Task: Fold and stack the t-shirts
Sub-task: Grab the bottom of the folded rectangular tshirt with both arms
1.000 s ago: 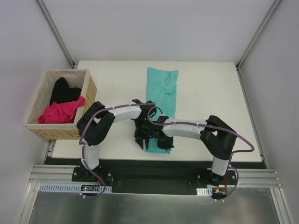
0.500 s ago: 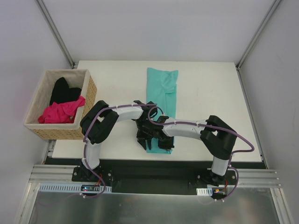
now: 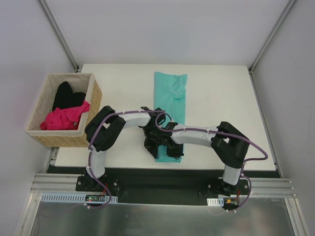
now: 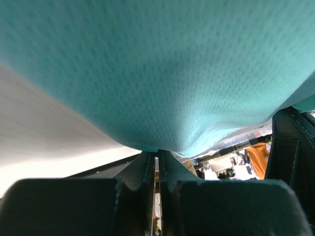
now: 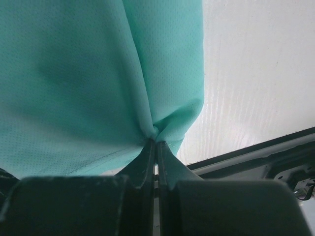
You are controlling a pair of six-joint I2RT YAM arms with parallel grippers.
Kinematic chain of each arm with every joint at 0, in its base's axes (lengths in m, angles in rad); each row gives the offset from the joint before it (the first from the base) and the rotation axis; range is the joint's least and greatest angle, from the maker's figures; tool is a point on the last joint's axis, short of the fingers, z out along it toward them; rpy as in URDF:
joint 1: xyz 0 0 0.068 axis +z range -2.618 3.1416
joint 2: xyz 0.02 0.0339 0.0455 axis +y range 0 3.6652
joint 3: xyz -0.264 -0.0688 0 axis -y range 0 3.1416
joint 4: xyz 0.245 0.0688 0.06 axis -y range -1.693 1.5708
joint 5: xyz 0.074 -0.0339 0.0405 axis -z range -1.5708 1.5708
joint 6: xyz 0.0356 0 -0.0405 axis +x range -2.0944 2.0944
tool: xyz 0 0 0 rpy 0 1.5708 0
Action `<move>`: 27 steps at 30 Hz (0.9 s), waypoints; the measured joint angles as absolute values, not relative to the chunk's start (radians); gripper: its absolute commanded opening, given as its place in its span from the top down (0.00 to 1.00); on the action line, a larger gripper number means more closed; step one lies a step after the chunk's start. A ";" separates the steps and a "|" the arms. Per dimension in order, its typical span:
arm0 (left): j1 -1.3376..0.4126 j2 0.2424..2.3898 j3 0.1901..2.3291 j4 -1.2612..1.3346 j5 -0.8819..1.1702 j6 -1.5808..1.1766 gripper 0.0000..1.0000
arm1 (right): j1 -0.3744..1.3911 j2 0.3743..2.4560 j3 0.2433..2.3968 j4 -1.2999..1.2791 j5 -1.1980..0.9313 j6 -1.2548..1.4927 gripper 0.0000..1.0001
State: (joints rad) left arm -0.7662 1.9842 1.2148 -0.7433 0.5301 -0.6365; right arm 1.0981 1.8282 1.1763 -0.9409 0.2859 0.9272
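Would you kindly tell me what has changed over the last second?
The left gripper closed on the teal shirt at its near edge, after its arm edged slightly right. The right gripper stayed pinched on that edge. The basket, pink shirt and black shirt did not move.

Three t-shirts showed: one teal t-shirt (image 3: pixel 170 96), one pink t-shirt (image 3: pixel 64 118), one black t-shirt (image 3: pixel 66 94). There was one wicker basket (image 3: pixel 96 98) and one white table (image 3: pixel 221 93). Two robot arms stood there, the left arm (image 3: pixel 129 118) and the right arm (image 3: pixel 197 134), with two grippers, the left gripper (image 4: pixel 157 158) and the right gripper (image 5: pixel 155 143).
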 measured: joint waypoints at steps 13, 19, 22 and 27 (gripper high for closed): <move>-0.764 1.871 1.175 -0.748 0.512 -0.641 1.00 | 1.100 1.808 1.224 -0.988 0.359 0.922 1.00; -0.765 1.834 1.226 -0.802 0.471 -0.640 1.00 | 1.102 1.777 1.248 -1.020 0.403 0.922 1.00; -0.765 1.830 1.254 -0.825 0.453 -0.639 1.00 | 1.102 1.758 1.256 -1.040 0.419 0.922 1.00; -0.765 1.824 1.285 -0.852 0.432 -0.639 1.00 | 1.104 1.733 1.262 -1.063 0.435 0.923 1.00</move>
